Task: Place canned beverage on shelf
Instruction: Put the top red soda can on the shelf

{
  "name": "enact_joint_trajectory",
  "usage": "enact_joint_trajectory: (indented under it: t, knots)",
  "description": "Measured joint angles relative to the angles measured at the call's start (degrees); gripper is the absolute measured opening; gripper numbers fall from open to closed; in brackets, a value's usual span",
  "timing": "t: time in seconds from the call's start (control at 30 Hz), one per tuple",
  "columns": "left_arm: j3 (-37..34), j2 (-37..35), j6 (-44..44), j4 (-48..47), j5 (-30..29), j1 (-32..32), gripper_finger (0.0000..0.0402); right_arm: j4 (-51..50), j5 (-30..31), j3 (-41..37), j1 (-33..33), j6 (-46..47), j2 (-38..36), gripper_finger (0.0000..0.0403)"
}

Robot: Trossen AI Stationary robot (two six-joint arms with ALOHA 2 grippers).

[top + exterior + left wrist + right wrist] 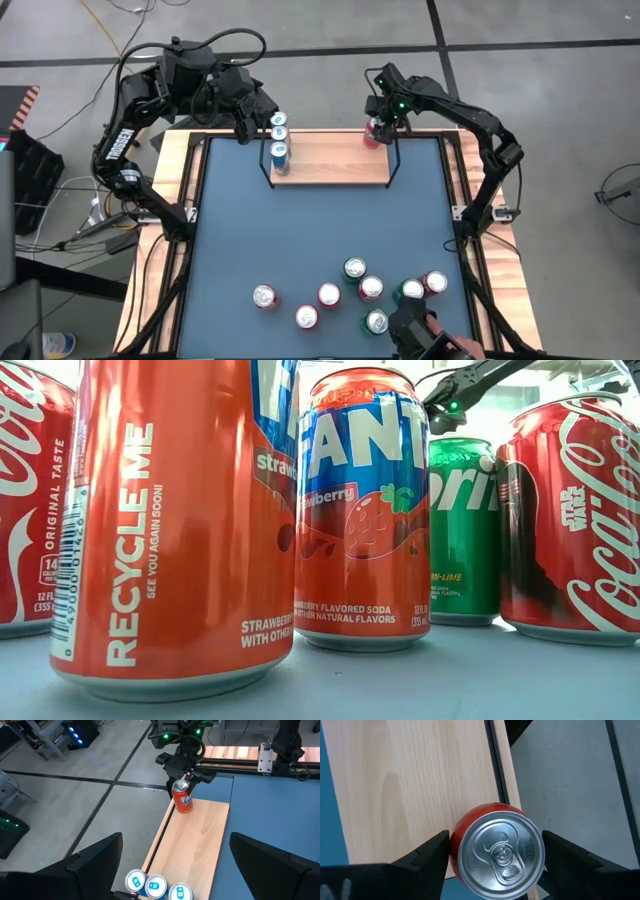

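The shelf (330, 160), a light-wood board with black wire ends, lies at the table's far edge. An orange-red can (372, 131) stands upright on its right end, at the far corner (495, 855). My right gripper (495, 837) hangs over the can, pointing steeply down. It is closed, with one finger against each side of the can's top (182, 787). Three blue cans (280, 135) stand on the shelf's left end (156, 885). My left gripper (176, 840) waits wide open, raised behind the left end (245, 125).
Several cans (355, 290) stand in a loose group near the front of the blue table (300, 230) and fill the low view (360, 510). A dark object (420, 335) sits at the near edge. The shelf's middle (200, 840) is bare wood.
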Motion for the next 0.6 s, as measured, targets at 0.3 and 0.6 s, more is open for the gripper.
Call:
enact_joint_trajectory:
  t: [0.3,0.6]
  knots:
    - [0.0,0.0,-0.3,0.0,0.0,0.0,0.0353,-2.5,0.2,1.8,0.0,0.1,0.1,0.0286]
    - [0.0,0.0,-0.5,-0.1,0.4,0.0,0.0353,0.4,2.3,1.9,0.6,-0.3,0.1,0.0286]
